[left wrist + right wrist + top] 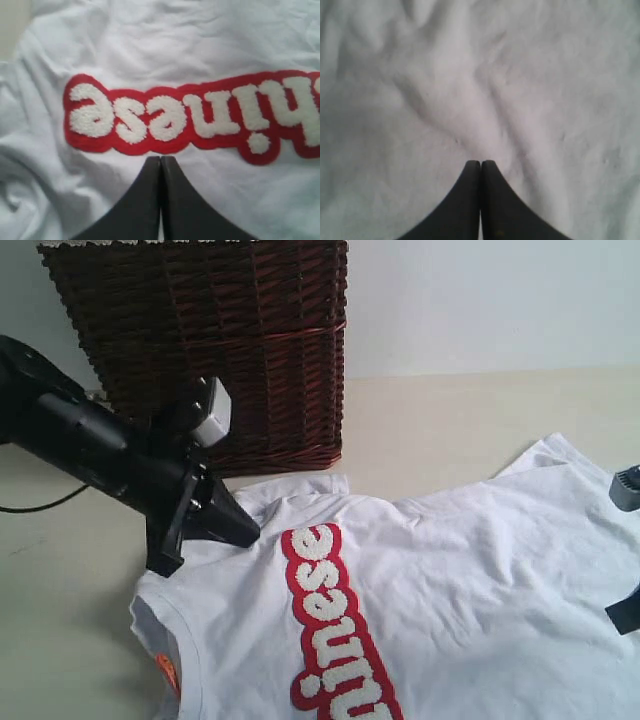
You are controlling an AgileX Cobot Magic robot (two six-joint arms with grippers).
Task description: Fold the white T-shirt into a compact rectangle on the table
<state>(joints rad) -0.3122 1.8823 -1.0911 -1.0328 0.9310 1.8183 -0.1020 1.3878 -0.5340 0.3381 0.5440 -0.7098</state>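
Find the white T-shirt [450, 580] spread print-up on the table [480, 410], just in front of the wicker basket [220, 340], with 1 sleeve [315, 485] reaching toward the basket's foot and the orange tag [167, 670] showing at the neck, low in the exterior view. Read the cloth as unfolded and rumpled. Judge the task barely begun, with the 1st fold probably the step in hand.

To do that step well, part both sets of jaws before dropping onto the fabric. Pinch only the top layer's edge at 2 matching spots, 1 per arm, well apart along the same side. Lift just enough to clear the table, carry both corners across together, and lay the edge parallel to the red band [190, 117] to keep the rectangle square. Beware of bunching at the existing creases, and smooth outward after setting down. Avoid gripping the fuzzy letters, likely thicker and stiffer than the plain cotton.

See the left gripper [250, 532] pressed fully together on nothing, slanting down from the upper left of the exterior view, tips over the shoulder area just beside the "ese" end of the band. See it hovering above the cloth, not touching.

See the right gripper [480, 162] likewise closed and empty, poised over plain wrinkled fabric. Expect only dark fragments of it at the right edge of the exterior view, toward the shirt's far side, well apart from the left.
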